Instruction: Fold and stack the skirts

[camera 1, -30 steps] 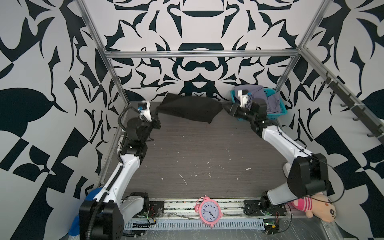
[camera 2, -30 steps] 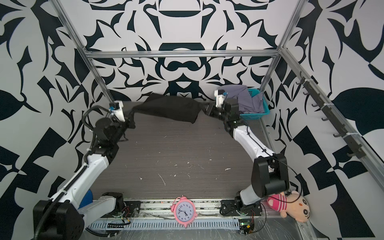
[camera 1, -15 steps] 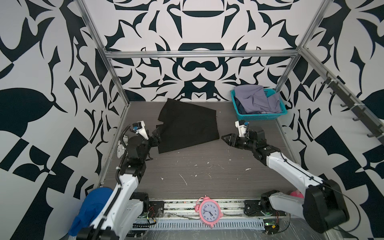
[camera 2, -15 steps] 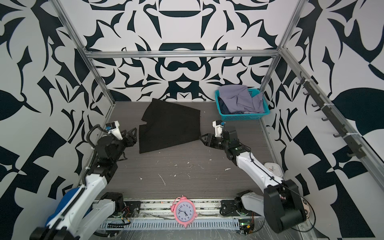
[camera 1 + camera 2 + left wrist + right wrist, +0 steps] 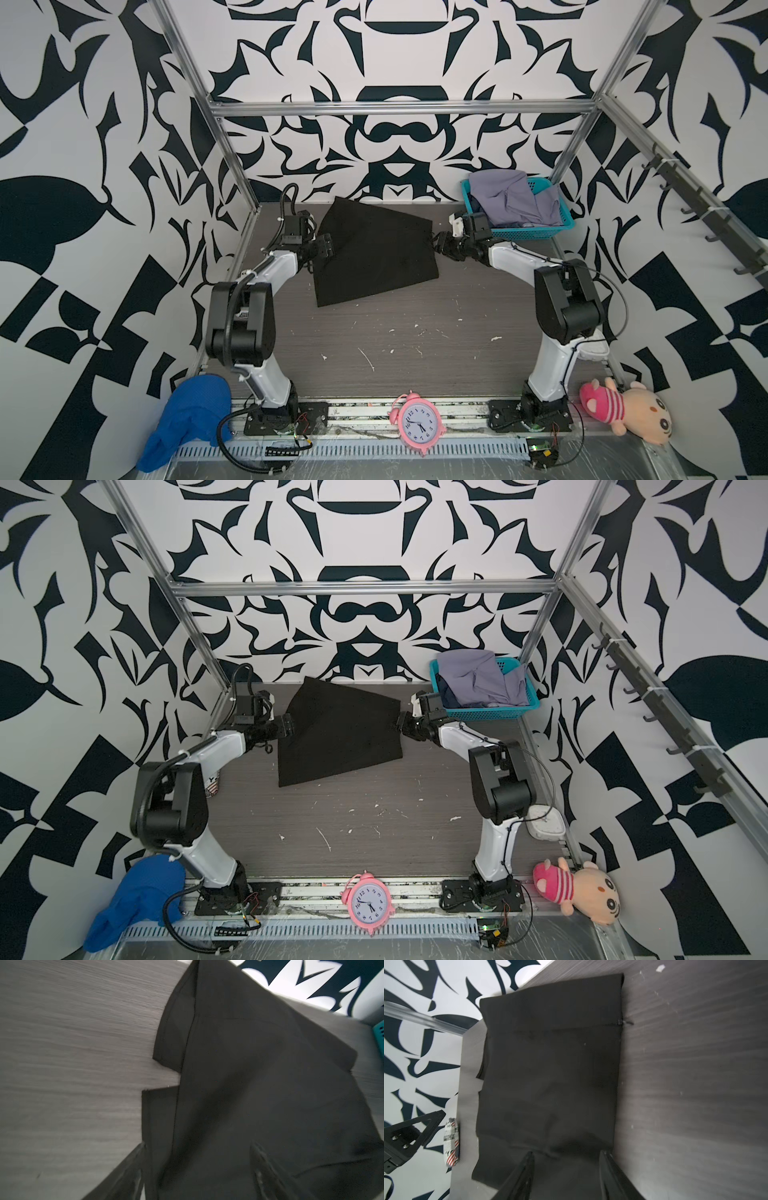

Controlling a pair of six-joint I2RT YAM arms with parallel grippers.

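The black skirt (image 5: 374, 253) lies flat on the table (image 5: 415, 345), toward the back, spread between the two arms. The left gripper (image 5: 325, 248) sits at the skirt's left edge, and the wrist view shows its fingers (image 5: 131, 1169) spread wide over the cloth, gripping nothing. The right gripper (image 5: 441, 245) is at the right edge, fingers (image 5: 524, 1174) parted too, with the cloth lying loose beneath them. In the back right corner, the lavender skirt (image 5: 511, 195) is heaped in the teal basket (image 5: 536, 232).
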